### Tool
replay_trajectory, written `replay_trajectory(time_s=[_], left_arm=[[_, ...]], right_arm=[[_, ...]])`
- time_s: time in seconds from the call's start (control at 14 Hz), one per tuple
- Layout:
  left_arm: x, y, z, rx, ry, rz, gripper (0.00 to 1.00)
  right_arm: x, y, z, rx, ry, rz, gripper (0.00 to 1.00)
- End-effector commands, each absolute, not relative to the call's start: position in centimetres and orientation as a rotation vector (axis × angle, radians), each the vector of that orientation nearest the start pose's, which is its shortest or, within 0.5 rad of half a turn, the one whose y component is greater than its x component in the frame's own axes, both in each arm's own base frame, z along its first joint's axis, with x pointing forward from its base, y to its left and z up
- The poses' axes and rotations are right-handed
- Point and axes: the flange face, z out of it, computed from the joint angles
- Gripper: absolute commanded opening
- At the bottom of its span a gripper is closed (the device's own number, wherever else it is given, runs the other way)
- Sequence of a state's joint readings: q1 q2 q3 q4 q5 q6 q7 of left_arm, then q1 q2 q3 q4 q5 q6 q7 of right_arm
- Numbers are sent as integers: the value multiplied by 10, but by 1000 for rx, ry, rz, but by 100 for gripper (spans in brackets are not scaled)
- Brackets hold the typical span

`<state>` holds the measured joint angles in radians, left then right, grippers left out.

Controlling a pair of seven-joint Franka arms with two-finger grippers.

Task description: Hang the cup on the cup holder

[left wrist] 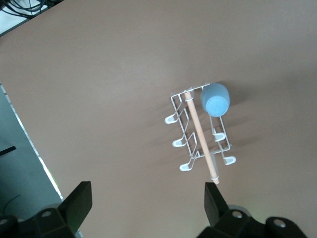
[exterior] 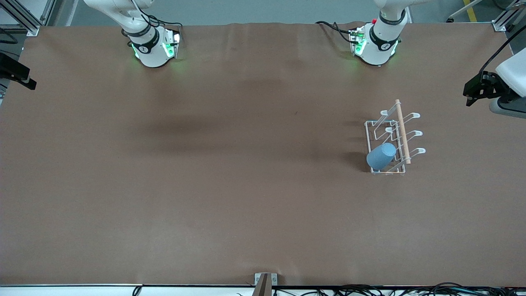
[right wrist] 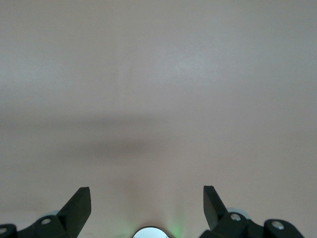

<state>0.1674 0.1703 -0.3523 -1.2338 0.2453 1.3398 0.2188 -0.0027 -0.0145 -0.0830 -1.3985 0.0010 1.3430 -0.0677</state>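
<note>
The cup (exterior: 381,156) hangs on the cup holder (exterior: 393,136), well apart from both grippers' released fingers (left wrist: 79,203).

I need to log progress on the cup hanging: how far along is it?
Done: the cup sits upturned on a prong at the end of the cup holder nearer the front camera. In hand: nothing; the left gripper is open, high over the table with the rack in its view, and the right gripper is open over bare table. Left: nothing visible.
</note>
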Motion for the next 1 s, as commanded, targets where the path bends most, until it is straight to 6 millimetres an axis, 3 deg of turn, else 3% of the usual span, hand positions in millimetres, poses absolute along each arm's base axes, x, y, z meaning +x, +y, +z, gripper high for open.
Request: replay_trajectory(time_s=[0.0, 0.21, 0.5, 0.93], left_arm=[[546, -66, 666, -2970, 460, 41, 100], [529, -70, 656, -3081, 281, 42, 100], [517, -85, 647, -3114, 238, 18, 100], [511, -81, 644, -3153, 53, -11, 100]], right_arm=[[519, -44, 692, -3139, 30, 48, 100], [519, -42, 692, -3139, 25, 48, 100], [519, -42, 692, -3139, 25, 48, 100], [520, -42, 691, -3139, 25, 53, 100]])
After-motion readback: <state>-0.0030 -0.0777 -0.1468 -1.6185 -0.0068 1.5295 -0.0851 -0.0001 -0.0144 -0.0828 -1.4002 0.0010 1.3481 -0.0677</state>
